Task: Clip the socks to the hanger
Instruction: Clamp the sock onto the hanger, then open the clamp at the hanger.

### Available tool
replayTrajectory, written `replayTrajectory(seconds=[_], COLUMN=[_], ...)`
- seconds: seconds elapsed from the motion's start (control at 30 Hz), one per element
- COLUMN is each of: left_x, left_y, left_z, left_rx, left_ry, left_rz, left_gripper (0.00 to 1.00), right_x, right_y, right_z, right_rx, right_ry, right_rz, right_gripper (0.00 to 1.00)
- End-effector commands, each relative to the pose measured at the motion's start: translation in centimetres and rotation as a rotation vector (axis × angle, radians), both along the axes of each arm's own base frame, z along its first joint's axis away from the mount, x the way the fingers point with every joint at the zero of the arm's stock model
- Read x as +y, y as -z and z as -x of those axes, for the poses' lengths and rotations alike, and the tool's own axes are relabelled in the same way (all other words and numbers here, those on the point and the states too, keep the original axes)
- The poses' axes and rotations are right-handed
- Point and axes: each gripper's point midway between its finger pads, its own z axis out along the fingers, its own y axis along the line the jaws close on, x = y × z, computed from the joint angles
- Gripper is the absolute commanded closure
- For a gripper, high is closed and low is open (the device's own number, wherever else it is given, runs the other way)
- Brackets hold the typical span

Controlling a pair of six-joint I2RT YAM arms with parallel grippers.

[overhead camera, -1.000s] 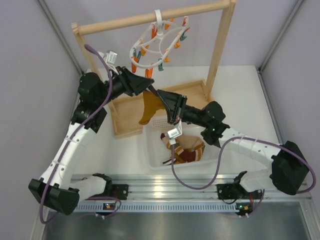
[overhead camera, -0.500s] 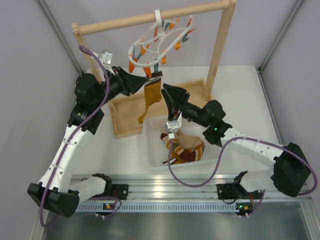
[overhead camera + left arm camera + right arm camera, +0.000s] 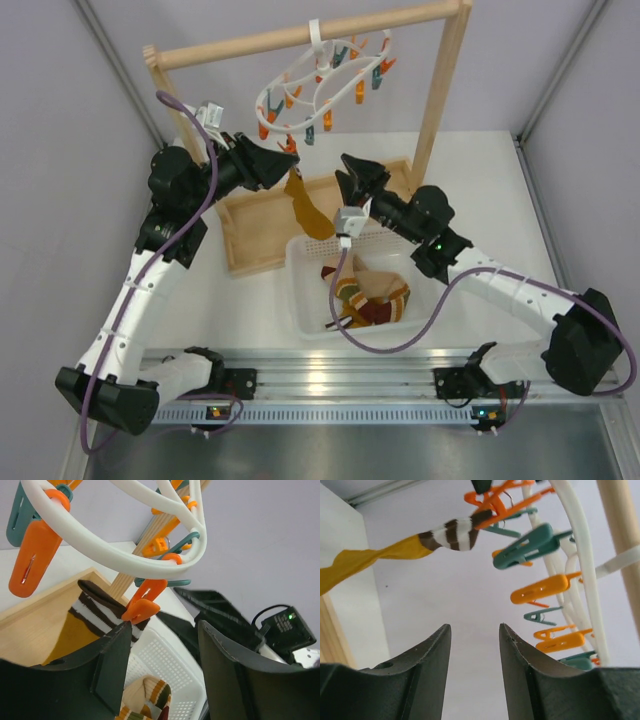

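White tabletop (image 3: 245, 300) and pale grey walls framed the rig, and from a wooden rail (image 3: 250, 45) hung the hanger (image 3: 150, 570), its orange and teal pegs dangling. One mustard-yellow sock (image 3: 303, 205) hung below the hanger's near-left rim, its dark-and-white striped cuff bitten by an orange peg (image 3: 142, 602). The toe drooped free under the hanger, touching nothing that could be made out.

The left gripper (image 3: 283, 165) sat just under that same rim with its fingers spread. One pad lay right beside the cuff, but nothing was pinched between them. The right gripper (image 3: 358, 175) hovered below the hanger's right side, its fingers likewise parted and empty, pointing up at the pegs.

By these signs the clipping of this sock looked finished, with the release made and the peg alone carrying it. More striped socks (image 3: 375, 300) lay in a white basket (image 3: 297, 290) well below the hanger. The next move would probably call for one arm to dip into that basket and pinch a sock by its cuff. The other arm would then have to squeeze a free peg open.
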Motion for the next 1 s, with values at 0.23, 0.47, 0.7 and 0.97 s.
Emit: replayTrajectory(seconds=[0.23, 0.47, 0.7, 0.97], left_x=[0.8, 0.8, 1.2, 2.0], left_y=[-2.5, -2.8, -2.9, -2.7], left_z=[-0.9, -1.1, -1.0, -1.6], left_rx=[-0.077, -0.083, -0.080, -0.071], left_ry=[-0.037, -0.033, -0.039, -0.060], left_rz=[0.019, 0.019, 0.015, 0.016], left_gripper=[0.40, 0.40, 0.40, 0.40], right_x=[-3.1, -0.5, 0.7, 1.9], right_y=[-8.6, -8.2, -8.3, -8.9], right_z=[-3.2, -3.6, -5.2, -5.4], right_rx=[0.478, 0.651, 0.654, 0.646], right_ry=[-0.086, -0.210, -0.252, -0.310], right_rz=[-0.446, -0.502, -0.496, -0.487], right_gripper=[0.50, 0.50, 0.49, 0.46])
